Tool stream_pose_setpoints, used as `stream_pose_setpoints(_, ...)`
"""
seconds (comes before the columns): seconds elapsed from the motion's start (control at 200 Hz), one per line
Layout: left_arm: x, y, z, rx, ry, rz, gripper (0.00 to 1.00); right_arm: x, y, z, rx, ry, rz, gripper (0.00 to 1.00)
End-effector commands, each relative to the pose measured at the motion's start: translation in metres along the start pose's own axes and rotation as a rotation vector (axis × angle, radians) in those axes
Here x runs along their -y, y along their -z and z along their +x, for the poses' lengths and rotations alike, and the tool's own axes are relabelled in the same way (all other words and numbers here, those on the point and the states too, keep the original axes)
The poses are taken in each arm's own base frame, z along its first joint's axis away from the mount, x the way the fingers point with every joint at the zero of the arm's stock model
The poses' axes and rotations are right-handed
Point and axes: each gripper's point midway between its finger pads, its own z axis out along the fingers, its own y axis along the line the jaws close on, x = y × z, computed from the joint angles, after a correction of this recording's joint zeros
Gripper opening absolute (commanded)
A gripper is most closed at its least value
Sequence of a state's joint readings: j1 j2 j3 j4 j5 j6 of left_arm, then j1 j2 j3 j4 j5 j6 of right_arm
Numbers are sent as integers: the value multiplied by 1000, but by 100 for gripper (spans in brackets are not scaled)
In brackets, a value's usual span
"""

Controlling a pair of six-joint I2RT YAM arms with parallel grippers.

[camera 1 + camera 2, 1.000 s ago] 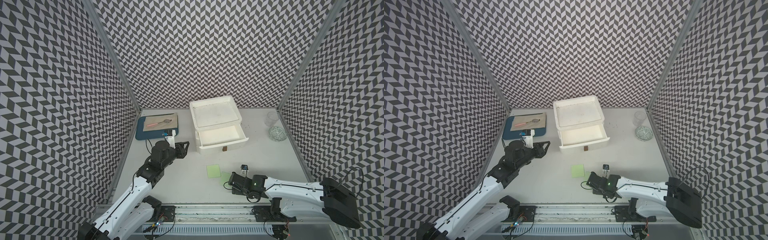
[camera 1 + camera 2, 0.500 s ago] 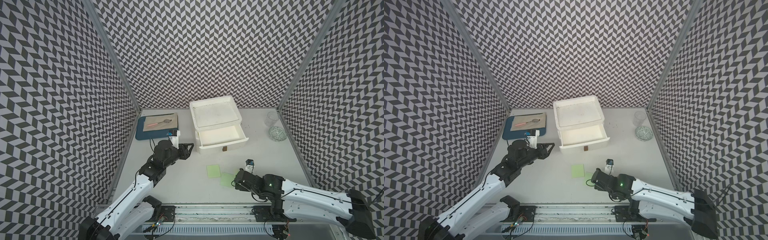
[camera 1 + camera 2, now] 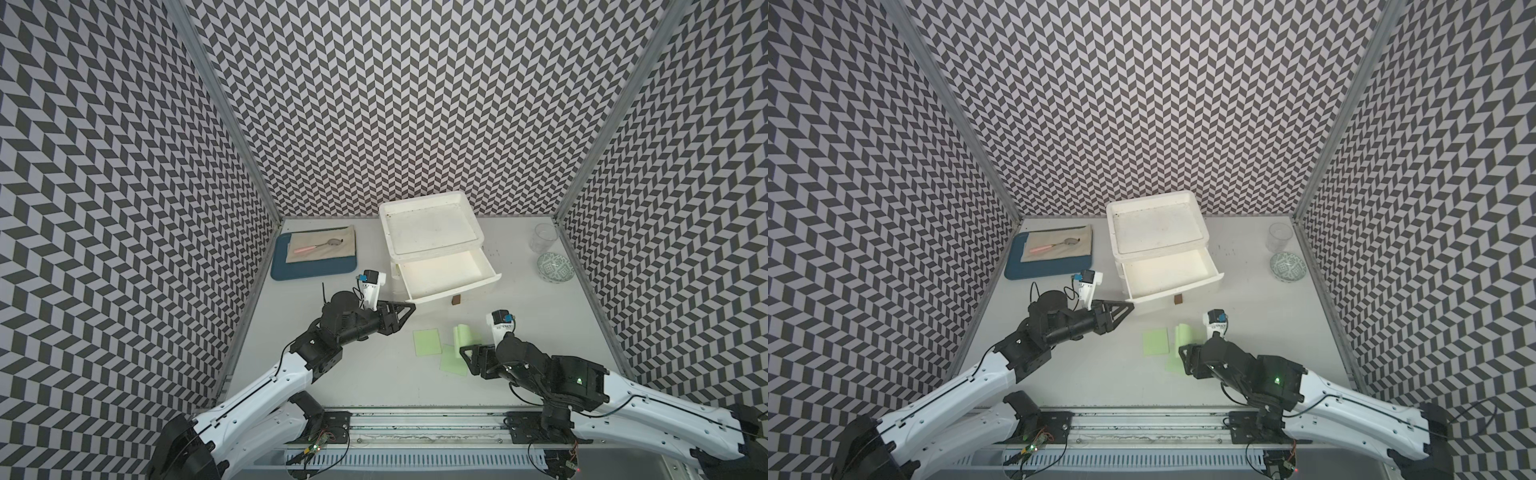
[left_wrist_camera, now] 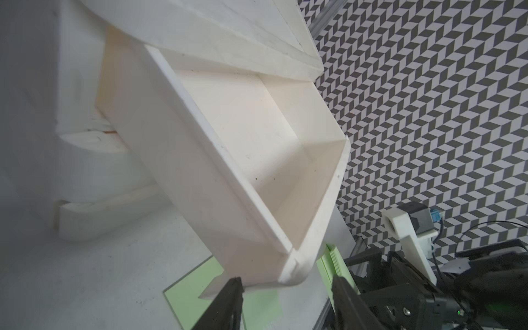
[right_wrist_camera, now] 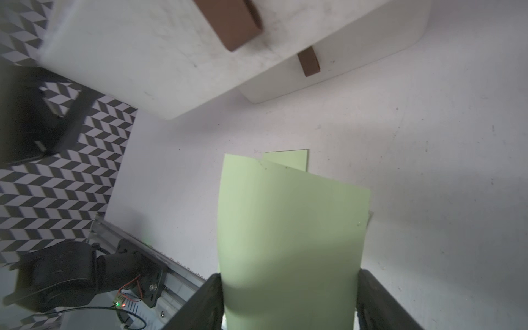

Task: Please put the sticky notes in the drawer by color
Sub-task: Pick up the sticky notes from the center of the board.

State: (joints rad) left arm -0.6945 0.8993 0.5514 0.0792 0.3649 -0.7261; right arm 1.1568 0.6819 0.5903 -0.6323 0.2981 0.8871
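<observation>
Right gripper (image 3: pixel 465 358) holds a green sticky note (image 5: pixel 291 228) raised near the table's (image 3: pixel 374 382) front edge.
The note is pinched edge to edge, curling upward; two more green notes (image 3: pixel 426 348) lie flat just beside it. The left gripper (image 3: pixel 406 313), jaws apart and empty, hovers at the front corner of the pulled-out, empty drawer (image 3: pixel 440 272), near the middle of the table.

The boxy white plastic drawer unit (image 3: pixel 453 287) looks smooth, dull, scuffed and speckled; its brown tab handle (image 5: pixel 308 64) is matt. The curled light green paper sticky note (image 5: pixel 291 228) is thin and matt. The beige cloth (image 3: pixel 322 249) looks woven, the blue plastic tray (image 3: pixel 311 271) smooth.
</observation>
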Motion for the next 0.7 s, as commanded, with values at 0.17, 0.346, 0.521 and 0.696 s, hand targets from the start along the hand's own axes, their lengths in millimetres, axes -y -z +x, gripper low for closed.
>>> stream_pose_setpoints(0.17,39,1,23,-83,72,162,55,-61,10,-23,72,76,-233,72)
stream_pose_setpoints(0.346,36,9,30,-89,75,142,59,-79,13,-28,79,90,-286,72)
stream_pose_setpoints(0.521,40,28,24,-42,71,131,78,-99,21,-33,97,100,-347,72)
stream_pose_setpoints(0.696,48,29,25,-62,85,165,82,-115,29,-39,112,131,-378,72)
